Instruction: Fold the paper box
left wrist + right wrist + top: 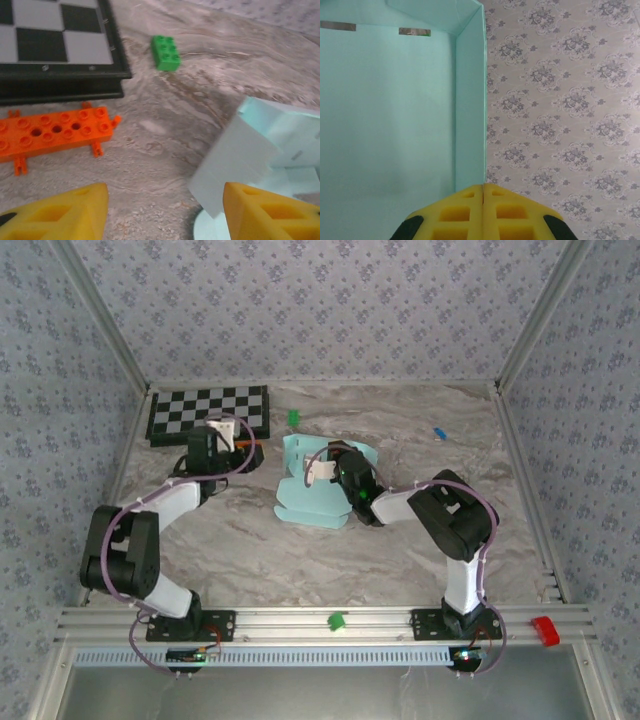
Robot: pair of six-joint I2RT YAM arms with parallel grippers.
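The paper box [305, 502] is pale light-blue card, partly folded, lying mid-table with flaps spread. In the right wrist view its inside panel [385, 115] and an upright wall [470, 100] stand at the left. My right gripper [483, 192] is shut, and the wall's thin edge runs straight into the seam between its yellow fingers. From above, that gripper [325, 468] sits over the box's far side. My left gripper [165, 215] is open over bare table, just left of the box. A raised flap [235, 160] stands just inside its right finger [265, 210], not pinched.
A black-and-white checkerboard [200, 410] lies at the back left, with an orange brick plate [55, 130] in front of it. A green brick [166, 52] lies behind the box and a small blue piece [438, 433] at the back right. Patterned walls enclose the table.
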